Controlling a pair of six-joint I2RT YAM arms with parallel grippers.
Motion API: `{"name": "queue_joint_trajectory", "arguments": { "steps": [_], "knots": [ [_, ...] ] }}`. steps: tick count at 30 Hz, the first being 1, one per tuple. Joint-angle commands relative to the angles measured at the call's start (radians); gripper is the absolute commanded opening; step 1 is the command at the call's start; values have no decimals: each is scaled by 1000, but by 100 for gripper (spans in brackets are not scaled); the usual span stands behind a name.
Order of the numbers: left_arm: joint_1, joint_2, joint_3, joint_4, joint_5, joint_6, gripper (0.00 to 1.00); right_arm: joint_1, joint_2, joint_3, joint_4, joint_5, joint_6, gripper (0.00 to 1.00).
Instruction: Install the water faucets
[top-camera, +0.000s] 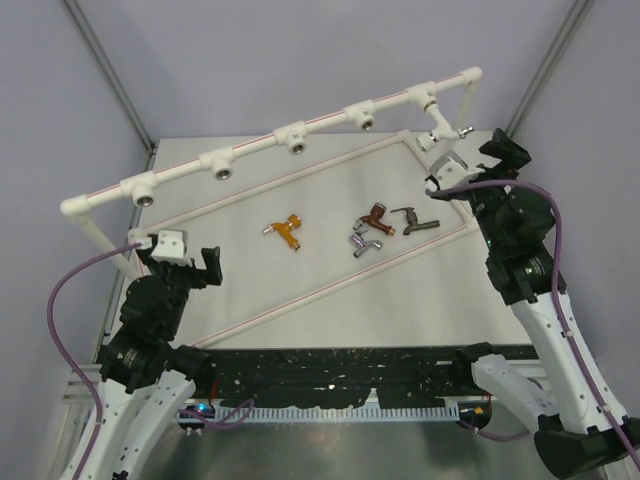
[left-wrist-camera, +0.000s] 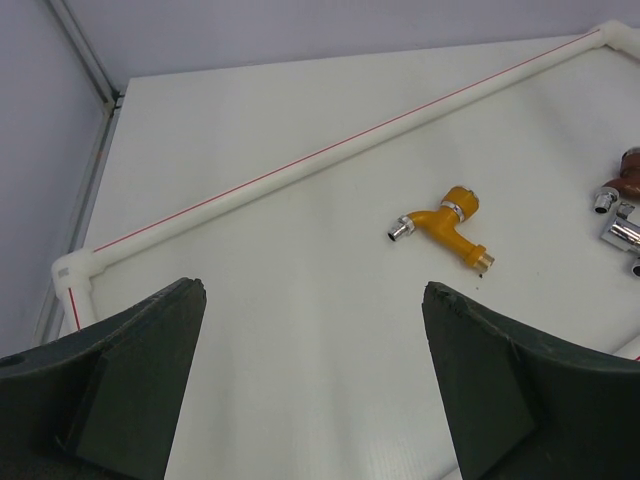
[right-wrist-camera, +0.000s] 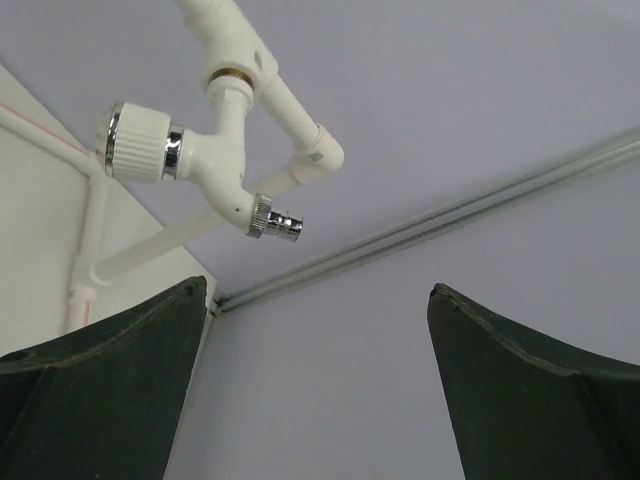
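**White faucet up on the frame, four more on the table between the arms**

The white faucet (right-wrist-camera: 195, 160) hangs from the rightmost tee socket of the pipe frame (top-camera: 260, 152). The right end effector (right-wrist-camera: 318, 290) sits just below it, fingers spread and holding nothing.

The other four faucets lie on the table (top-camera: 420, 290). The orange-gold faucet (left-wrist-camera: 445, 225) lies alone near the middle. The copper-brown faucet (top-camera: 375, 214), chrome faucet (top-camera: 364, 243) and dark bronze-grey faucet (top-camera: 414, 221) cluster to its right.

The left end effector (left-wrist-camera: 315, 288), well above the table at its left side, is also spread and empty. From it, the orange-gold faucet lies ahead and to the right, well apart. Its long axis runs roughly side to side across the wrist view, with one metal-tipped end pointing left.

Judging by position, the cluster is the right arm's shorter reach, down and toward the table's middle. The orange-gold faucet suits the left arm.
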Motion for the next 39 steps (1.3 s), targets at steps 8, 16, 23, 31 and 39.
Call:
{"name": "queue_joint_trajectory", "arguments": {
  "steps": [8,16,23,31,39],
  "knots": [
    [-6,-23,0,52,-3,5,94,103,260,47,212,277,-651,95],
    [-6,-35,-3,55,-11,7,94,103,433,42,440,309,-723,100],
    [-6,-46,-4,53,-12,8,94,103,473,61,436,298,-587,45],
    [-6,-43,-6,55,-6,8,94,80,438,142,304,125,134,5],
    [-7,-34,-9,56,-6,7,94,-139,387,19,630,-188,1505,5]
  ]
}}
